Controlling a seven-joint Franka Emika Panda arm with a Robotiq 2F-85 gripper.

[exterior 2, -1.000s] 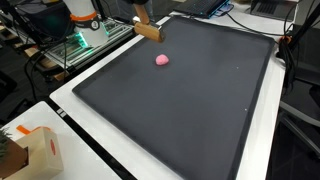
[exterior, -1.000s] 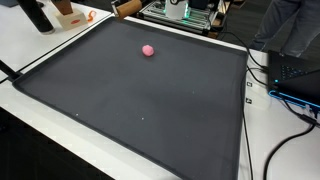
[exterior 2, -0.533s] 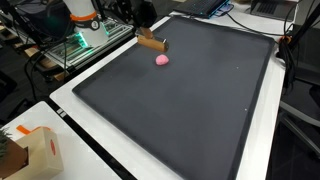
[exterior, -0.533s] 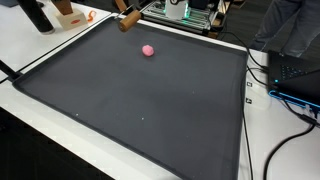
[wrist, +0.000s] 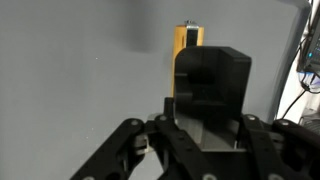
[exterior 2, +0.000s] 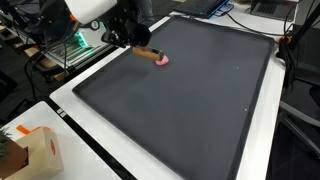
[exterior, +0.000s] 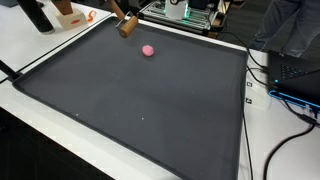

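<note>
The white desk [exterior: 40, 45] was the biggest thing out there, and nearly all of it lay under a wide black mat [exterior 2: 200, 100], seen in both exterior views. At the mat's far edge sat the robot's base with its rack of electronics [exterior 2: 80, 42]. On a separate table beside the desk stood a cardboard box [exterior 2: 35, 150].

Down came the arm, and the end effector [exterior 2: 132, 44] was clamped shut on a wooden roller [exterior 2: 147, 53], a short tan bar gripped at one end. Its long axis ran out from the fingers and slanted down across the mat, with the free end pointing at the pink ball [exterior 2: 161, 59]. From that angle the roller's tip overlapped the ball, so contact could not be told there. In an exterior view the roller [exterior: 125, 27] hung tilted by the mat's far edge, its lower end toward the mat. There a clear gap showed between it and the ball [exterior: 148, 49], close by but apart.

In the wrist view the roller [wrist: 187, 38] poked out past the dark finger housing. Its long axis ran straight up the picture, away from the camera, over the grey of the mat [wrist: 70, 70].

Smallest of all was the ball, resting on the mat near the far edge, well away from the other three sides.
</note>
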